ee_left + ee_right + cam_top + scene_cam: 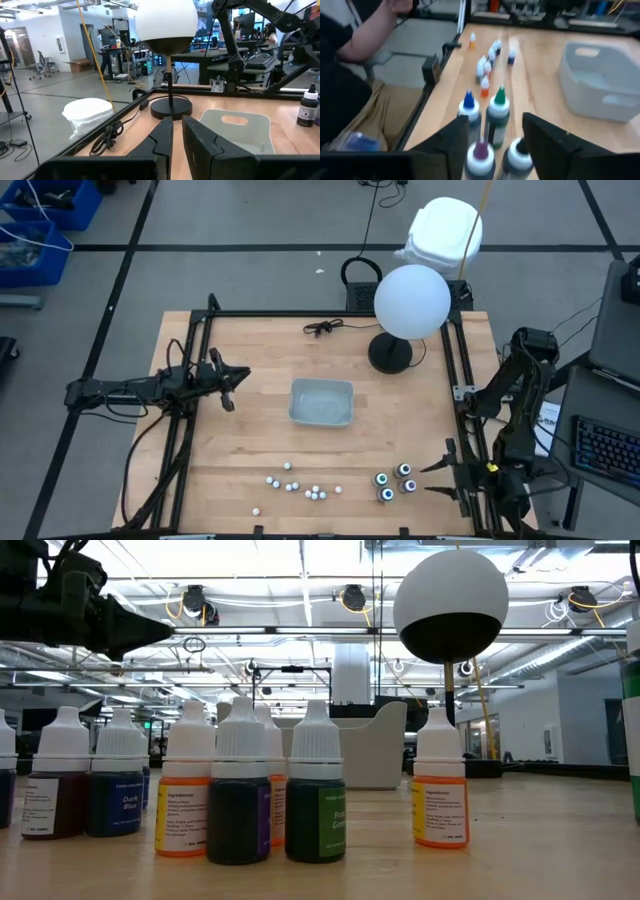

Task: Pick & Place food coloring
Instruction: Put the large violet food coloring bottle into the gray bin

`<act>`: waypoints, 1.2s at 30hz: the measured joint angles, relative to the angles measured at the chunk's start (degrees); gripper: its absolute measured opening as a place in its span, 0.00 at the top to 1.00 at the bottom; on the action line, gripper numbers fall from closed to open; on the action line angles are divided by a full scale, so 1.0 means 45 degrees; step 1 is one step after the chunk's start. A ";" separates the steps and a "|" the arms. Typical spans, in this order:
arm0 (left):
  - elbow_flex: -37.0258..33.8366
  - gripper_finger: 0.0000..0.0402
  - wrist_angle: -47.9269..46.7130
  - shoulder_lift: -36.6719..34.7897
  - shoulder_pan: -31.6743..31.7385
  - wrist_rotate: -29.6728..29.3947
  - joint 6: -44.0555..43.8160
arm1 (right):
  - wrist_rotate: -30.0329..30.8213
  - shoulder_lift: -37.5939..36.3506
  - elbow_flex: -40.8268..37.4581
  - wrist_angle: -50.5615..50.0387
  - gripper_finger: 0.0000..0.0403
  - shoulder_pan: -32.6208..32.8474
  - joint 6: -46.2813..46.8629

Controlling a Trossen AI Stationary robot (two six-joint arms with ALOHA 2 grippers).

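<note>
Four dark food coloring bottles (394, 482) stand upright in a cluster on the table's near right. In the right wrist view their tops (490, 125) are blue, green, purple and black. My right gripper (440, 476) is open just to the right of them. It points level at the cluster, with its fingers (547, 142) still short of the nearest two bottles. Several tiny white-capped bottles (300, 485) stand near the front edge, and the low view shows them (240, 790) close up. My left gripper (230, 385) waits above the table's left part, its fingers (162, 142) a narrow gap apart with nothing between them.
A grey tray (321, 402) sits at the table's middle. A globe lamp (411, 301) on a black base (390, 353) stands at the far right, and a black cable (322, 327) lies near the far edge. A seated person (350, 75) is beyond the near edge.
</note>
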 joint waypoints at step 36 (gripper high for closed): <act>0.0000 0.88 0.0087 0.0000 0.0000 -0.0010 0.0379 | -0.2017 0.1564 -0.3117 0.8032 0.50 -0.1302 -0.2743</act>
